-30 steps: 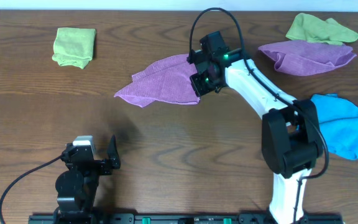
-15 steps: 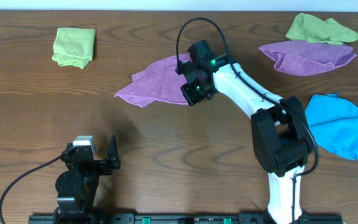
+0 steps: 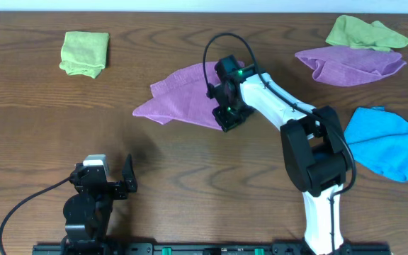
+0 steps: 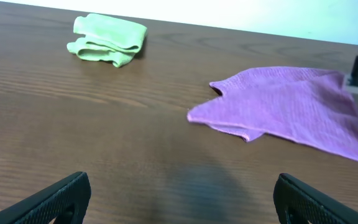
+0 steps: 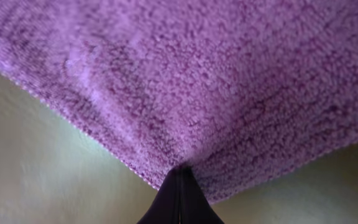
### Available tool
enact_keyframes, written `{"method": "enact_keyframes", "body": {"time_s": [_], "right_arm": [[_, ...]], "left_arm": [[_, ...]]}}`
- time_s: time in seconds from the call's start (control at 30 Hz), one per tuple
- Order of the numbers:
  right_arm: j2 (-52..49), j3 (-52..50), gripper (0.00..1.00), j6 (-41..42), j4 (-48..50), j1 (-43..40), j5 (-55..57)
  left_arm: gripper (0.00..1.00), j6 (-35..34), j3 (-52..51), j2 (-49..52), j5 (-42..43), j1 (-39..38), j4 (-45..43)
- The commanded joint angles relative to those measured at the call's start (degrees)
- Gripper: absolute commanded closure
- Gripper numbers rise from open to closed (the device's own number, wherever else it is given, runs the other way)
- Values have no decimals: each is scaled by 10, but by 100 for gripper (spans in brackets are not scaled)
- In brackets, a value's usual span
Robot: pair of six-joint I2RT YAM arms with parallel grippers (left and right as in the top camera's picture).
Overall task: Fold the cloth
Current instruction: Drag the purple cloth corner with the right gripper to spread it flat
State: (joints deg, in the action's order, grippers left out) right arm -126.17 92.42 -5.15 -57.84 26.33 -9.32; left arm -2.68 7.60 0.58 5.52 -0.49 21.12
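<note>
Mid-table, a little toward the far side: the magenta cloth (image 3: 183, 95), spread out but skewed, with one corner trailing near-left and a wavy far edge. Pinched at its near-right corner by the right gripper (image 3: 229, 115). From the right wrist view, fingertips closed together on a small nip of pile, with fabric filling much of the view. Cannot tell whether that corner is clear of the table (image 3: 190, 191) or only tented. Parked at the near-left, the left gripper (image 3: 127, 177), jaws spread wide, holding nothing, well apart from the magenta cloth.

Probably straightening before a first fold: pulling the pinched corner out to flatten the cloth.

Likely trouble from here:
- Slipping out of so thin a bite, since microfibre pile gives little to hold.
- Dragging the whole sheet along instead of straightening it, with nothing pinning the left side.
- Landing a crooked fold, given the skewed starting shape and a grip at just one corner.
- Brushing the fabric with the black cable (image 3: 222, 46) looped above the wrist.

Little chance of mixing in the others: folded lime-green cloth (image 3: 85, 53) far-left, lilac cloth (image 3: 349, 64) and crumpled lime-green cloth (image 3: 363, 32) far-right, blue cloth (image 3: 384, 142) at the right, all well apart.
</note>
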Motion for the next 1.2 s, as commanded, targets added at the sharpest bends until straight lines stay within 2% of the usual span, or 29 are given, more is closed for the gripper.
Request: {"method": "enact_keyframes", "body": {"time_s": [0.0,0.37,0.47,0.57,0.77,1.17], "right_arm": [[-4,-4,99,51,-35,-6,49],[-4,-4,99,141,-170,-92,65],[-1,-2,99,145,-182,-117,31],[14,10,98,145,-148,-125,-31],[41,9,99,108,-9,-88,-29],[40,-20,98,87,34,-61,-55]], "left_arm": [[5,10,-12,-3,-10,1,4],[5,10,-12,-3,-10,1,4],[5,10,-12,-3,-10,1,4],[5,10,-12,-3,-10,1,4],[5,10,-12,-3,-10,1,4],[5,10,-12,-3,-10,1,4]]}}
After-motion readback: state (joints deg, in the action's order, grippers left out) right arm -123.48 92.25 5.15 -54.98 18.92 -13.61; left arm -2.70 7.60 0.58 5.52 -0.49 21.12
